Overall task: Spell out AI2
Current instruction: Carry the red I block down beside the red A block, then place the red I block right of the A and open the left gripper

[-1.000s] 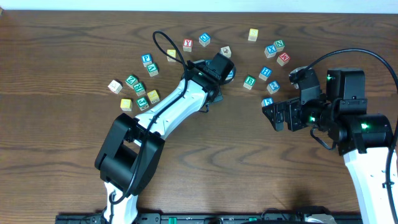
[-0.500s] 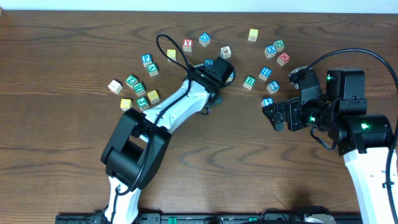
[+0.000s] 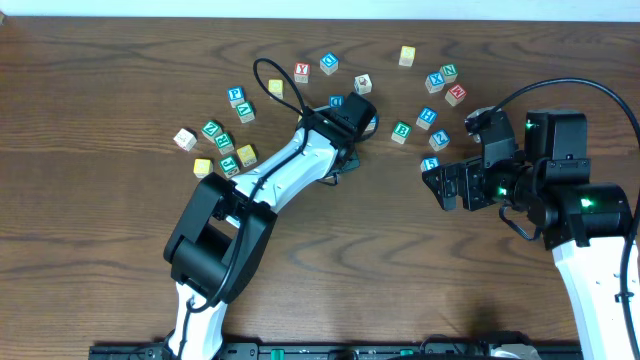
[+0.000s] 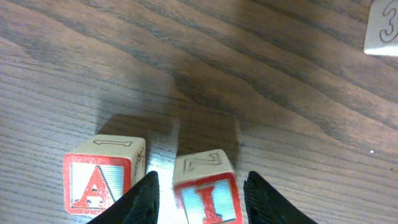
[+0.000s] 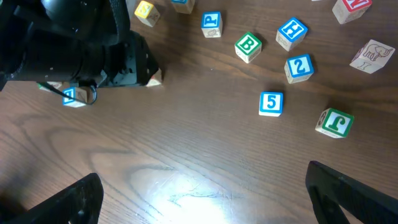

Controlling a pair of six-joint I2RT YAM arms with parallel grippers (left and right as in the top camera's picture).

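Note:
In the left wrist view, a red-letter A block (image 4: pixel 102 182) and a red-letter I block (image 4: pixel 206 190) stand side by side on the wood, the A on the left. My left gripper (image 4: pixel 200 198) is open and straddles the I block, with a small gap at each finger. In the overhead view the left gripper (image 3: pixel 352 122) hides both blocks. A blue 2 block (image 3: pixel 438 140) lies to the right and also shows in the right wrist view (image 5: pixel 298 67). My right gripper (image 3: pixel 447 186) is open and empty over bare wood (image 5: pixel 202 190).
Loose letter blocks ring the far half of the table: a cluster at the left (image 3: pixel 225 142), a blue 5 (image 3: pixel 430 163), a green B (image 3: pixel 401 131), a blue H (image 3: pixel 427 116). A 3 block (image 4: pixel 380 28) lies beyond the I block.
My left arm has shifted slightly, uncovering a blue block just behind its wrist. The right arm has not moved.

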